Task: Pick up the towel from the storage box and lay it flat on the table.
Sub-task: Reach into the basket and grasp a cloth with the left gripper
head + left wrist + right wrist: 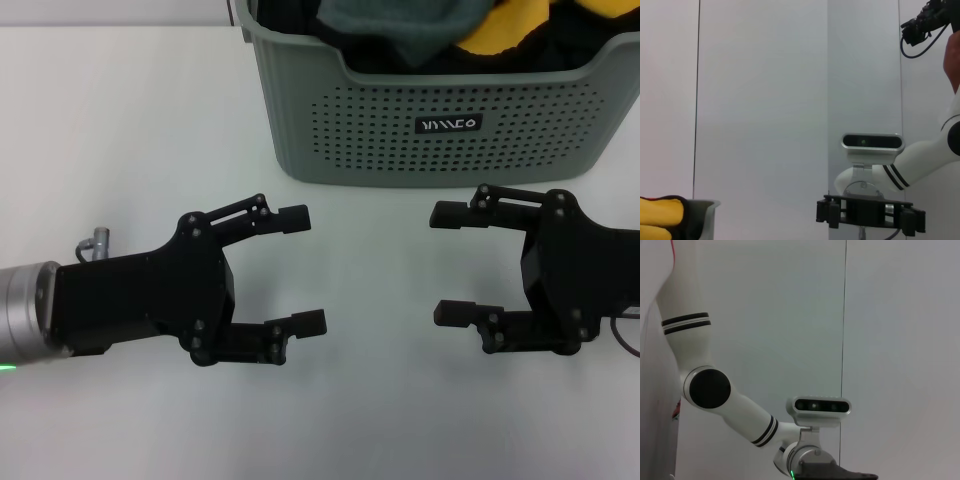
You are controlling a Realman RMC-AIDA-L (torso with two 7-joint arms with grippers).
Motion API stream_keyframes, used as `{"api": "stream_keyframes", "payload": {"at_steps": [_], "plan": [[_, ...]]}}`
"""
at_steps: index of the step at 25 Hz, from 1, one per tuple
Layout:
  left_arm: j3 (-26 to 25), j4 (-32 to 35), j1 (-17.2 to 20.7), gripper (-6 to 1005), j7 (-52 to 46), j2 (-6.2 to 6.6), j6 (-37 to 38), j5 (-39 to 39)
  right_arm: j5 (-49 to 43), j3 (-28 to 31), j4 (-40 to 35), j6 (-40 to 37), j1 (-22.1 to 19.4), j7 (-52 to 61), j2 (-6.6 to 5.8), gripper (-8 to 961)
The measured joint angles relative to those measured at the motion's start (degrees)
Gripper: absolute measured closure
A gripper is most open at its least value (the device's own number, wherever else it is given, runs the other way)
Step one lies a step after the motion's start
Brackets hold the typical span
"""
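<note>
Beyond your left gripper [308, 268] and right gripper [442, 264], the storage box [430, 130] is running off the top edge, its wall hiding most of the towel [510, 30].

The head camera looks steeply down, close over the plain white surface [120, 130] and grey-green perforated plastic basket [430, 130]. Both wrist cameras face level across, each framing the opposite arm's wrist; the left's also shares the basket rim.

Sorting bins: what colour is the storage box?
Grey-green storage box, dotted perforated sides; head view.
</note>
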Motion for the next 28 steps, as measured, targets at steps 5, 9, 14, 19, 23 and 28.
{"api": "stream_keyframes", "payload": {"at_steps": [5,9,14,19,23,28], "plan": [[-0.12,0.02,0.0,109,0.0,0.02,-0.05,-0.15,0.0,0.0,0.0,0.18,0.0,-0.02,0.0,230],[-0.12,0.04,0.0,109,-0.11,0.01,-0.07,-0.16,0.0,0.0,0.0,0.23,0.0,-0.19,-0.07,232],[-0.77,0.06,0.06,110,-0.41,-0.14,0.01,-4.18,-0.08,0.01,0.0,0.8,0.0,-0.2,-0.14,233],[-1.79,0.76,0.67,110,-4.24,-0.23,0.07,-18.39,-1.44,-0.19,0.34,3.62,-0.04,0.09,0.05,234],[-1.75,4.0,-1.68,109,-14.64,-0.14,-1.26,-22.9,-2.22,-0.6,2.48,5.74,0.44,-0.02,0.26,235],[1.29,10.0,-7.0,127,-26.64,-0.22,-14.42,-20.39,-2.29,-1.24,4.0,6.69,1.3,-0.22,0.45,237]]}}
